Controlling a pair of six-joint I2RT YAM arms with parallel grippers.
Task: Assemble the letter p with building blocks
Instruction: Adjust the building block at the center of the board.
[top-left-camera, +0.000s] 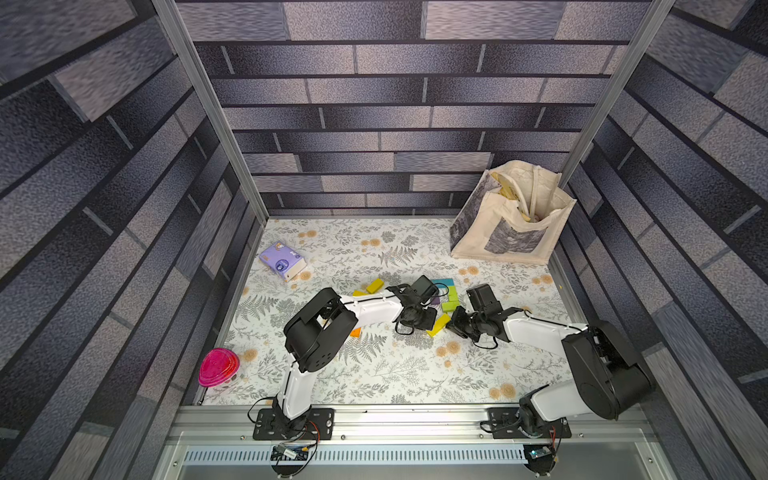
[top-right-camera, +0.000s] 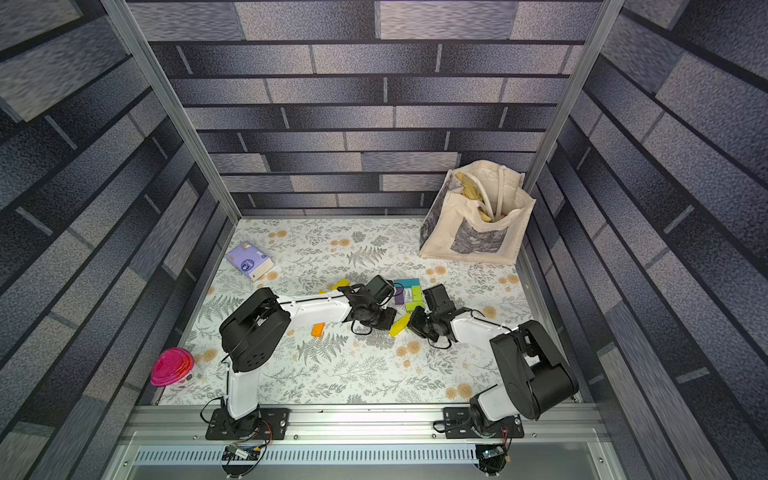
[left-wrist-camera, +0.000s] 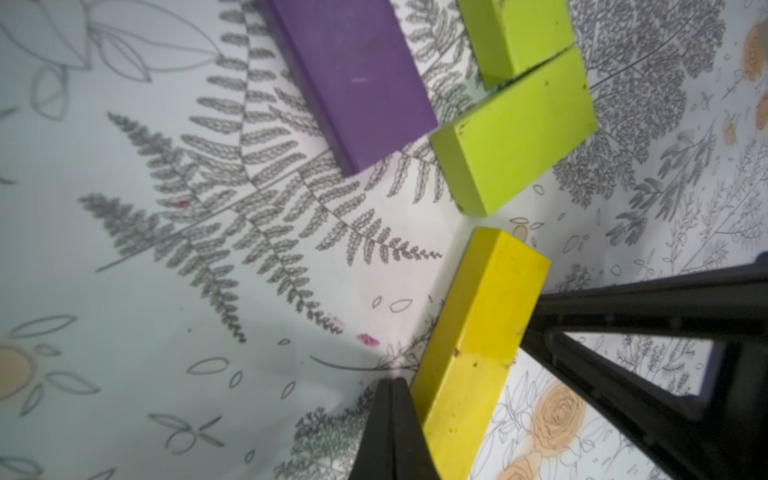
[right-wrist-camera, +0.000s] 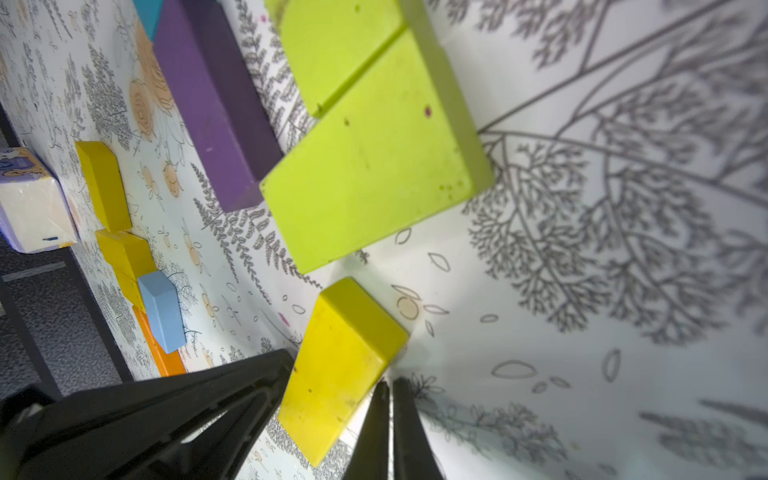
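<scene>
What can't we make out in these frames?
Purple block: far end cut off by the frame edge in both wrist views; left arm covers most of it in both top views.
Orange block: mostly under the left arm in a top view.
Tote bag contents: too small, hidden by its walls.

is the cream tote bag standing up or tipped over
Upright: the cream canvas tote bag stands on its base in the far corner, mouth open upward, handles drooping inside.

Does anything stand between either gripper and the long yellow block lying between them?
Nothing visible does. The shut left gripper and shut right gripper flank the yellow block, each close against a side.
</scene>
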